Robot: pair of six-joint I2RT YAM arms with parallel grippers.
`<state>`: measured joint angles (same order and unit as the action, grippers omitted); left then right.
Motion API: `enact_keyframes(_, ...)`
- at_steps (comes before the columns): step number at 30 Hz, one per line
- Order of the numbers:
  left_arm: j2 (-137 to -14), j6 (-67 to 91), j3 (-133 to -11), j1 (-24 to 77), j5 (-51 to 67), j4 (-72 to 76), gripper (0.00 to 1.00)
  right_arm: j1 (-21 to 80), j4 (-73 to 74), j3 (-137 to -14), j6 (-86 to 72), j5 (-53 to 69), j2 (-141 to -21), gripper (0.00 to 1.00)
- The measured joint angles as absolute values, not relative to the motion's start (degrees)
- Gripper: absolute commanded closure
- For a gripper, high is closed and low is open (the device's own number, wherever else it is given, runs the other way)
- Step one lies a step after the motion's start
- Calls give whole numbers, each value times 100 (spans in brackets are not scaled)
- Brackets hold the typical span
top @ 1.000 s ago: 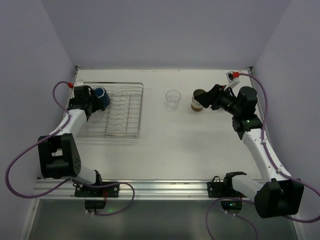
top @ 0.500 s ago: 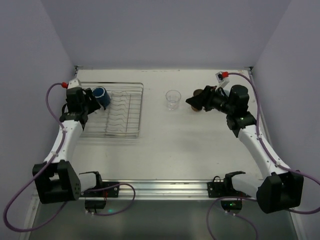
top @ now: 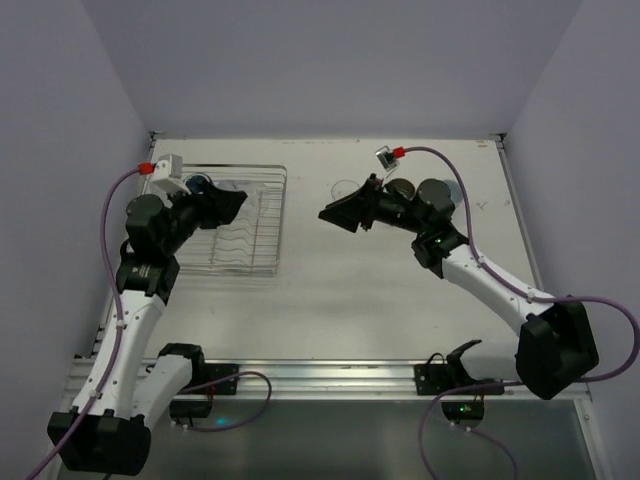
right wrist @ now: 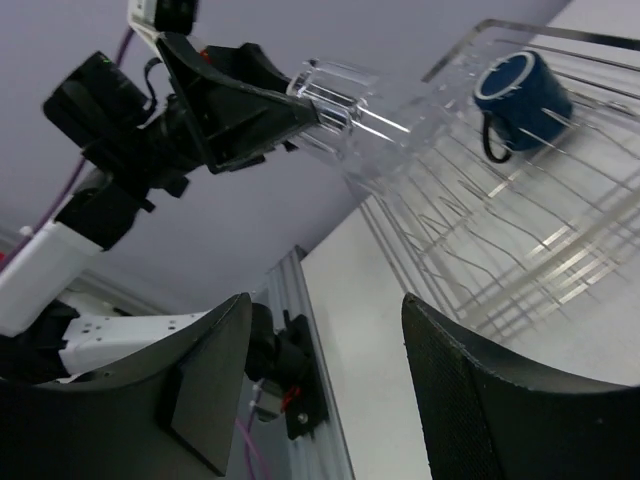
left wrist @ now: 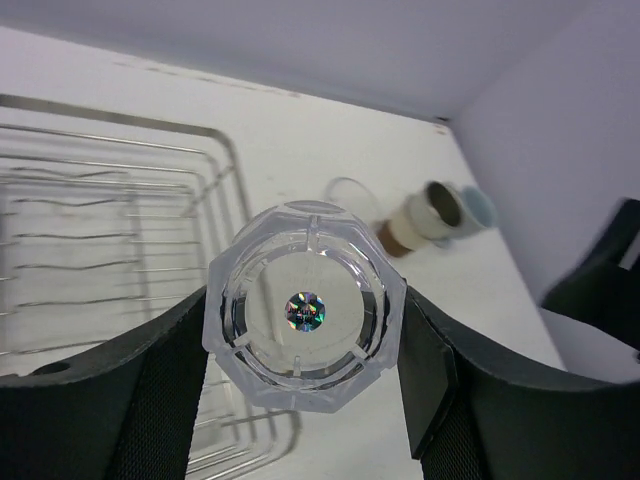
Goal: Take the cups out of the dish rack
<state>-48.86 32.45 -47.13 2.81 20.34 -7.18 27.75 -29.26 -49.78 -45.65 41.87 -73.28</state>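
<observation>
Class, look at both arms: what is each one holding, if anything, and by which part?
The left fingers clamp the clear plastic tumbler on opposite sides of its base end. The right fingers stand apart and hold nothing.

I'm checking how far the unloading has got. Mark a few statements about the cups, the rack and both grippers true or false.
1. The left gripper grips a clear tumbler. True.
2. The dark blue mug stands on the table. False: it sits in the dish rack.
3. The right gripper holds a brown cup. False: its jaws are open and empty.
4. A brown-tan cup and a pale blue cup are out on the table. True.
</observation>
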Motion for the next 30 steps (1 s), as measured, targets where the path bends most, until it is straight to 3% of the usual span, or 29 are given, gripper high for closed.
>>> enact_keyframes(5,-4925,4160,-4125,947,2980,727,85,3319,-4056,-4978,-5078,4101,-7854,36)
enact_keyframes(12,-4934,5057,-3566,1232,3483,2152,85,3347,-4512,-4969,-5301,3876,-8101,36)
enact_keyframes(15,-4934,5282,-3426,1306,3577,2665,85,3387,-4652,-5002,-5446,3922,-8230,42)
enact_keyframes(19,-4934,5454,-3168,1347,3548,3148,85,3457,-5070,-5116,-5774,4077,-8431,58)
enact_keyframes(26,-4882,5599,-2816,1498,3343,3704,82,3603,-5625,-5290,-6322,4228,-8750,75)
enact_keyframes(27,-4884,5596,-2814,1500,3297,3728,80,3614,-5701,-5325,-6405,4226,-8794,87)
enact_keyframes(30,-4873,5601,-2812,1505,3273,3758,56,3629,-5968,-5378,-6667,4226,-8842,100)
